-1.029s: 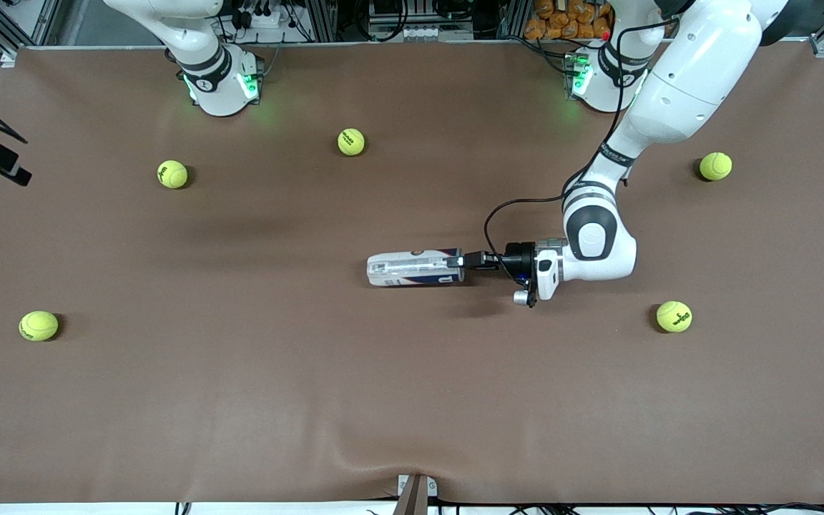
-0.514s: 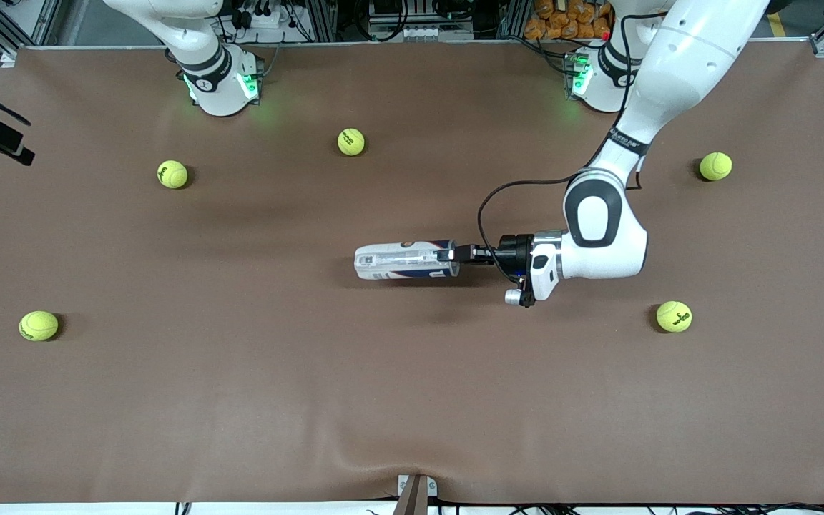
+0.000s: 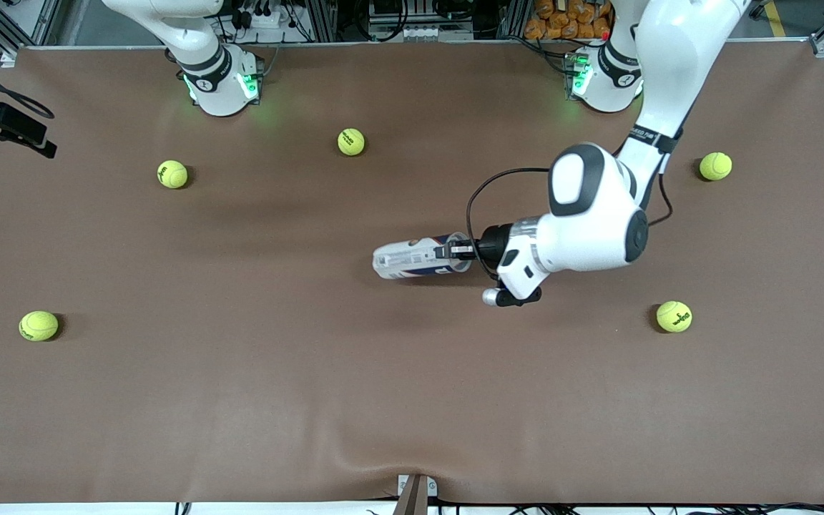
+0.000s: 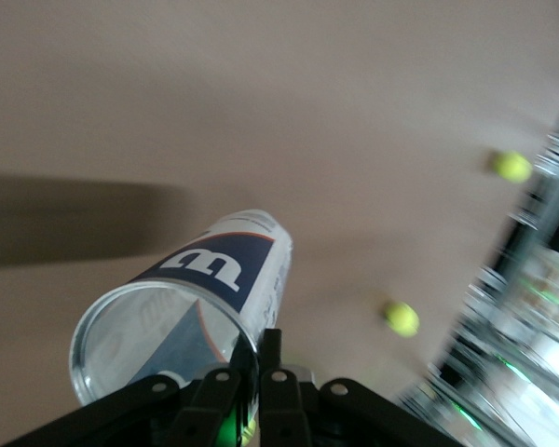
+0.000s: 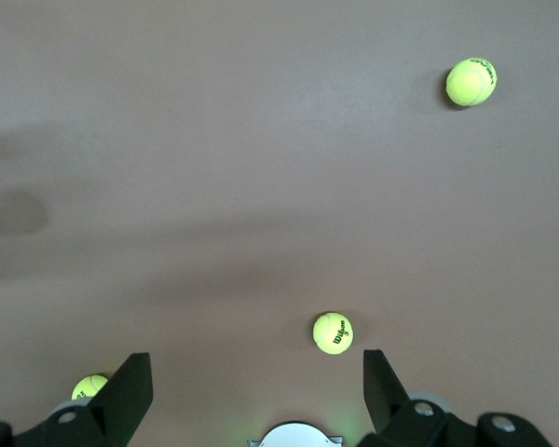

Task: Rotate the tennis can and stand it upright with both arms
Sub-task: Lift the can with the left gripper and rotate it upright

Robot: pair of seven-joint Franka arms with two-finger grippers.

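Fingers (image 4: 272,372) of the left gripper (image 3: 455,251) pinch the rim at the open end of the can (image 3: 419,259), one inside the mouth and one outside. The can is near the middle of the table (image 3: 312,400), tipped with its open end up and its closed end low. That hold is small, on thin clear plastic. If the arm turns fast, the can could slip out, drop and roll toward a ball (image 3: 674,316). High over the table, the right gripper (image 5: 256,391) waits with its fingers spread wide, over a ball (image 5: 333,332) near its base.
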